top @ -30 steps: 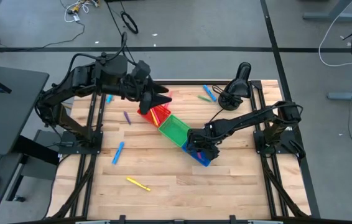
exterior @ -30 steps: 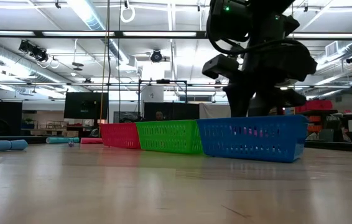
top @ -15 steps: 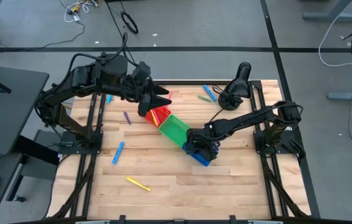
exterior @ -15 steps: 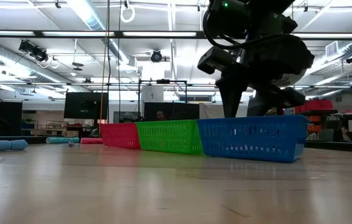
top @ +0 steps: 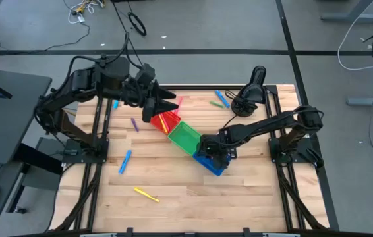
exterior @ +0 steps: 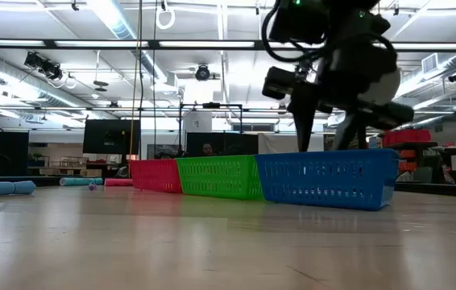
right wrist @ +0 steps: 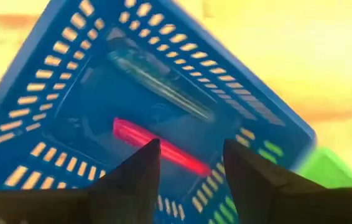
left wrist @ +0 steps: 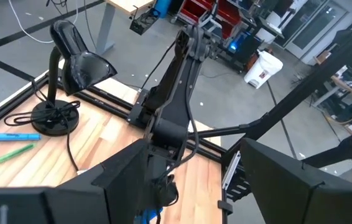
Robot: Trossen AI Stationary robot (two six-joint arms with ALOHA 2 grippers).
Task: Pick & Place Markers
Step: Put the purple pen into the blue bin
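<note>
One red marker (right wrist: 157, 147) blurred inside blue bin (right wrist: 51, 93), beneath empty, parted right pincer (right wrist: 191, 165); left pincer's spread unclear.

wooden table (top: 186, 191), three bins (top: 186, 139), scattered markers (top: 126, 161)

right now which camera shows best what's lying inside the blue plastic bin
The right wrist view: it looks straight down into the blue plastic bin at a pink-red marker on its floor. The high view has the right arm covering it; the low view shows only its side wall.
</note>
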